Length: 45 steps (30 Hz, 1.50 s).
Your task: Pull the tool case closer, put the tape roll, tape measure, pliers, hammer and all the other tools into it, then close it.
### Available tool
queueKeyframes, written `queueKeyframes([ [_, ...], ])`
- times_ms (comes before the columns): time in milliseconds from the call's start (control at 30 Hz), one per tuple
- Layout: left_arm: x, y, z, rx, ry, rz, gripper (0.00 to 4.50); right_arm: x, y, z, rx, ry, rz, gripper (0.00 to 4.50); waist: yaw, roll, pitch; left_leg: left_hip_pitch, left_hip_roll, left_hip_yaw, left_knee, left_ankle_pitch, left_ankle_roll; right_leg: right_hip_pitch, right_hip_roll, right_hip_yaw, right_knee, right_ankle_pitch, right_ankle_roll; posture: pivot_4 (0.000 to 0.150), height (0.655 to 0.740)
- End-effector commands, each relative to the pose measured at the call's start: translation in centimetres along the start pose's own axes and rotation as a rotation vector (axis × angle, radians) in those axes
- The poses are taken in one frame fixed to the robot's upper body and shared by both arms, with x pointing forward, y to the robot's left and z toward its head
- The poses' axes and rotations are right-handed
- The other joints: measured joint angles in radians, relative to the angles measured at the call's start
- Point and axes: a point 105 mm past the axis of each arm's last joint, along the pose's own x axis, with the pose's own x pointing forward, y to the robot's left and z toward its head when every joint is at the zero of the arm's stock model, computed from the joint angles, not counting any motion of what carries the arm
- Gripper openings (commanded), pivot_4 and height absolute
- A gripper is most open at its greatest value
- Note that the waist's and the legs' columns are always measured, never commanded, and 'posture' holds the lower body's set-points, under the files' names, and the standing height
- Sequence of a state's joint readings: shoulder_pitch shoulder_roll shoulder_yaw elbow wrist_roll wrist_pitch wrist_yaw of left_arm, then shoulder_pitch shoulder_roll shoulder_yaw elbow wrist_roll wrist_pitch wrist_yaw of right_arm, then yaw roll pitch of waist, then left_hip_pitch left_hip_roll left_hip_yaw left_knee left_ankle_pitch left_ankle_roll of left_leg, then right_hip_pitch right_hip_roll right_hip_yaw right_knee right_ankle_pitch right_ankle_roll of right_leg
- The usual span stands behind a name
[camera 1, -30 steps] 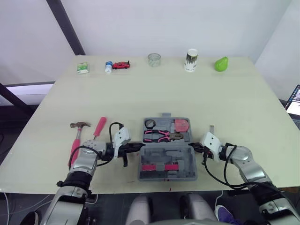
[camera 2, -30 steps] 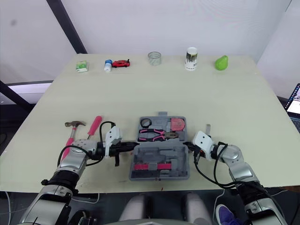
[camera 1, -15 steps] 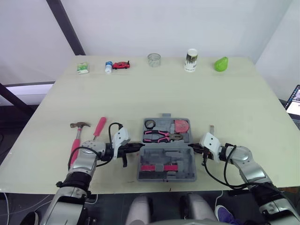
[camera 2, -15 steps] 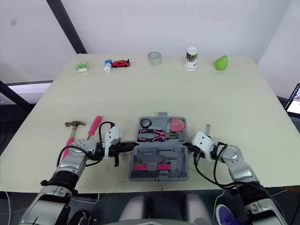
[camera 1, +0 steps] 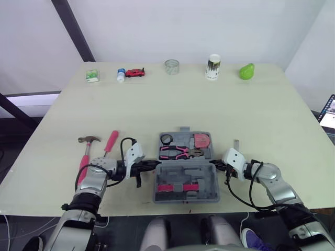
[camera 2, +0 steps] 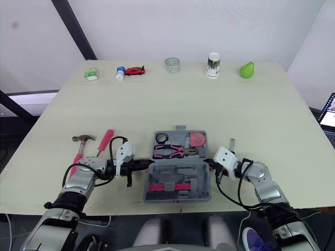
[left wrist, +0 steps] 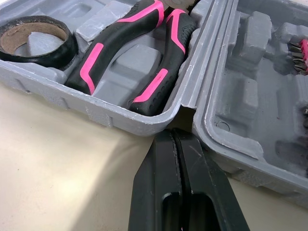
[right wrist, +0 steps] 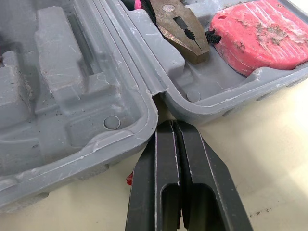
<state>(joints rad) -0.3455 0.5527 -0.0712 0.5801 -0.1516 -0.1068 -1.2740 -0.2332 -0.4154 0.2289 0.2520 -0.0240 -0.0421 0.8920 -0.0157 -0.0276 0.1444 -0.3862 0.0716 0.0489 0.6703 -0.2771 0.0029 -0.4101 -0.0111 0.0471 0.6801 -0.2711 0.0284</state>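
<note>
Case [camera 1: 187, 168] lies at the table's [camera 1: 157, 110] front edge, left gripper [camera 1: 153, 163] and right gripper [camera 1: 214, 163] shut empty against its hinge ends, likely pulling. Next: open the left over the hammer [camera 1: 85, 157].

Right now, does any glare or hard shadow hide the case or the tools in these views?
Left eye view: even, soft light over the table, no glare; tool case and hammer read plainly. Left wrist view: a bright patch on the table beside the shut left gripper; pliers and tape roll unobscured. Right wrist view: dark shadow in the hinge gap by the shut right gripper.
</note>
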Motion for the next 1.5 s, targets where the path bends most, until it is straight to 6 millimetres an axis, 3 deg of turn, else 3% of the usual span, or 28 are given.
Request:
queueKeyframes([
  [33,0.4,-0.3,0.9,0.045,-0.026,-0.03,0.0,0.9,0.8,1.8,-0.044,-0.067,0.035,0.05,0.0,0.0,0.0,0.0,0.0,0.0,0.0,0.0,0.0,0.0,0.0,0.0,0.0,0.0,0.0,0.15,0.74],
  [367,0.1,0.3,1.1,0.037,-0.045,0.005,0.0,0.4,0.3,1.2,-0.041,-0.039,0.002,0.05,0.0,0.0,0.0,0.0,0.0,0.0,0.0,0.0,0.0,0.0,0.0,0.0,0.0,0.0,0.0,0.15,0.74],
  [933,-1.5,0.3,1.5,0.022,-0.068,0.037,0.0,-3.1,-1.9,-0.2,0.003,-0.007,-0.089,0.05,0.003,0.0,0.0,0.0,0.0,0.0,0.0,0.0,0.0,0.0,0.0,0.0,0.0,0.0,0.0,0.15,0.74],
  [1233,-5.6,0.1,4.3,0.045,-0.29,0.186,0.0,-7.5,-1.7,1.4,0.152,-0.192,-0.196,0.05,0.002,0.0,0.0,-0.001,0.0,0.0,0.0,0.0,0.0,0.0,-0.001,0.0,0.0,0.0,0.0,0.15,0.74],
  [1300,-6.5,-0.4,4.2,0.008,-0.296,0.204,0.0,-8.6,-1.6,1.3,0.172,-0.207,-0.224,0.05,0.002,0.0,0.0,0.0,0.0,0.001,0.0,0.0,0.0,0.0,-0.001,0.0,0.0,0.0,0.0,0.15,0.74],
  [1433,-10.3,-1.5,2.6,-0.086,-0.287,0.316,0.0,-12.6,-1.4,0.1,0.23,-0.221,-0.355,0.05,0.002,0.0,0.0,0.001,0.001,0.001,-0.001,0.0,0.0,0.0,-0.001,0.001,-0.001,0.0,0.0,0.15,0.74],
  [1500,-12.2,-1.5,1.8,-0.116,-0.285,0.407,0.59,-14.2,-1.3,-0.5,0.251,-0.231,-0.412,0.0,0.002,0.0,0.001,0.001,0.001,0.001,-0.002,0.0,0.0,0.0,-0.001,0.0,-0.001,-0.001,0.0,0.15,0.74],
])
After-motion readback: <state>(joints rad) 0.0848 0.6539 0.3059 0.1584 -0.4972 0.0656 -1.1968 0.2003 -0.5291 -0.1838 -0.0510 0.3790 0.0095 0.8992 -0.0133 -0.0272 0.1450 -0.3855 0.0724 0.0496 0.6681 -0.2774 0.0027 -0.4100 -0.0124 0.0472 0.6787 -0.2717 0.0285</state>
